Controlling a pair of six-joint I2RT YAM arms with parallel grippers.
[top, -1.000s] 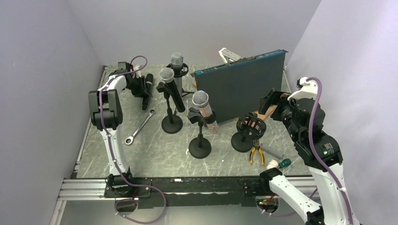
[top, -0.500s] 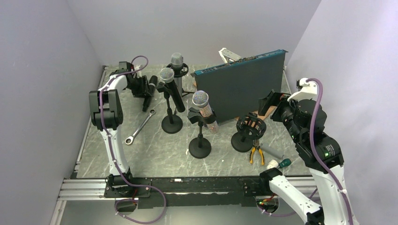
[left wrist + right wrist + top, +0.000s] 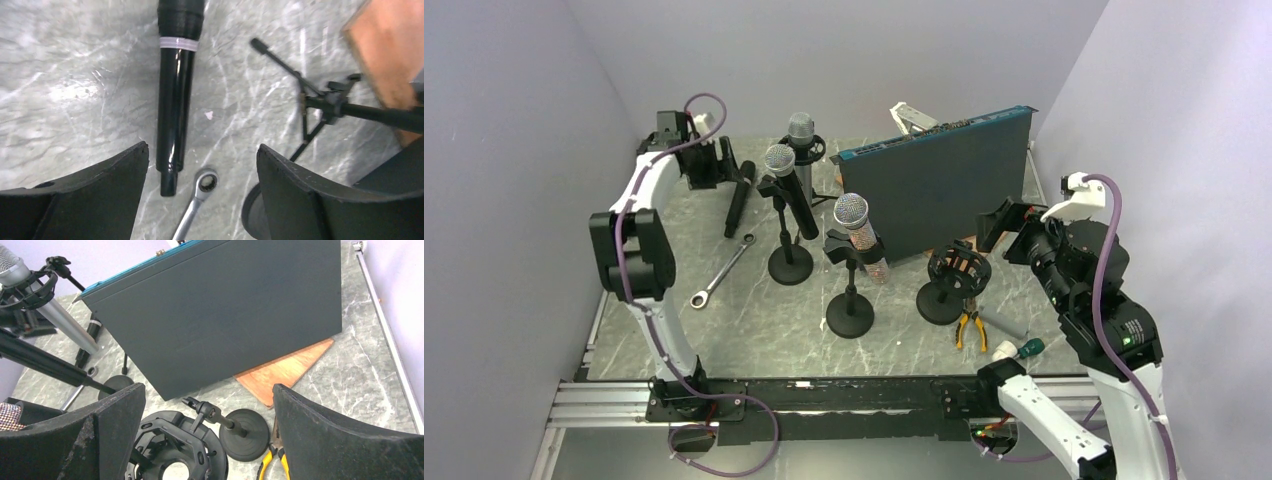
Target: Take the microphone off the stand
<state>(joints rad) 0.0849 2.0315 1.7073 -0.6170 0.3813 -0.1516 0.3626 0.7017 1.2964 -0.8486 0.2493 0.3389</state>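
Black mic: is lying flat on the table at the far left, out of any stand, its narrow tail end pointing toward the near edge.
Left gripper: is hovering over the far-left corner with its jaws standing wide apart and gripping nothing; in the wrist view the black mic is lying on the marble below the left gripper, nearer its left finger, with neither finger touching it.
Wrench: is lying just beyond the mic's tail, its ring end close to the tip but apart from it.
Right gripper: is hanging fully open and empty on the right side.
Empty stand: is standing upright under the right gripper, its ring mount holding nothing.
Other mics: three are sitting in their stands mid-table, one at the back, one tilted, one nearest.
Panel: is standing on edge behind the empty stand.
Pliers: are lying beside that stand's base.
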